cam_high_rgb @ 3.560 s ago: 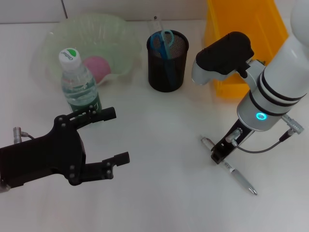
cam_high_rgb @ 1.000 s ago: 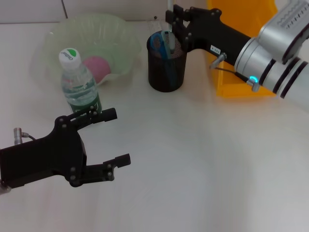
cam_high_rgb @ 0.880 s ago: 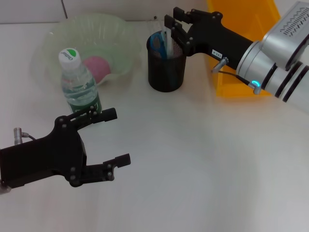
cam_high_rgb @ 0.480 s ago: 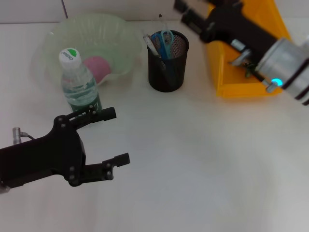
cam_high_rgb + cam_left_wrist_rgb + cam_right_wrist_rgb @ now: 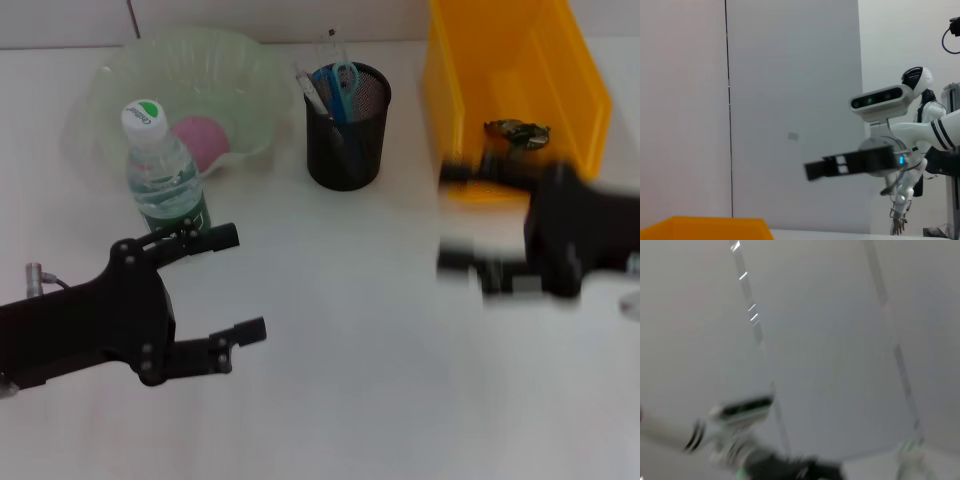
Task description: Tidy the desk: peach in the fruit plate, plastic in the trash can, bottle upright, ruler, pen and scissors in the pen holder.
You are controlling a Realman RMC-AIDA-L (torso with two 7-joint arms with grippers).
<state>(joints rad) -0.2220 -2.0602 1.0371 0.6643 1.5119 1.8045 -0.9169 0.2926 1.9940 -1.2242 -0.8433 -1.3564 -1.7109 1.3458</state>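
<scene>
The pen holder [image 5: 346, 128] stands at 12 o'clock on the tabletop [image 5: 340, 380], pen [image 5: 312, 88] inside. The right tool [image 5: 475, 222], blurred, spreads wide and empty at 3 o'clock; the left tool [image 5: 225, 285] hangs open, empty, at 8 o'clock.

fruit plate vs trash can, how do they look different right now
The fruit plate is a pale green, translucent, round bowl with a fluted rim; the trash can is an opaque yellow-orange bin with straight walls. The fruit plate holds a pink peach; the trash can holds a small crumpled piece of plastic. The fruit plate sits at the table's far left, the trash can far right. Each holds one item.
</scene>
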